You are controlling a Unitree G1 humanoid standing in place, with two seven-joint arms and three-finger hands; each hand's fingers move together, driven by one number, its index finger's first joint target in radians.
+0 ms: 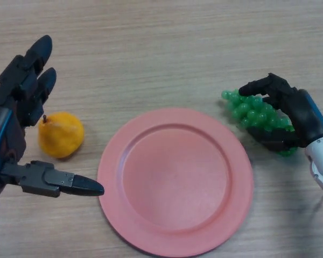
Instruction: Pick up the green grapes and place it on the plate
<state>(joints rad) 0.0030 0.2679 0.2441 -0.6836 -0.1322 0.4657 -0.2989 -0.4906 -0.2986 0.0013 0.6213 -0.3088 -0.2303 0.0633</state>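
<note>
A bunch of green grapes (251,112) lies on the wooden table just right of the pink plate (175,180). My right hand (293,110) comes in from the right and has its fingers and thumb curled round the bunch, with the grapes still resting on the table. The plate sits in the middle of the view with nothing on it. My left hand (21,102) hovers at the left edge with straight fingers and the thumb pointing toward the plate, holding nothing.
An orange pear-like fruit (60,134) with a short stem lies on the table between my left hand and the plate's left rim.
</note>
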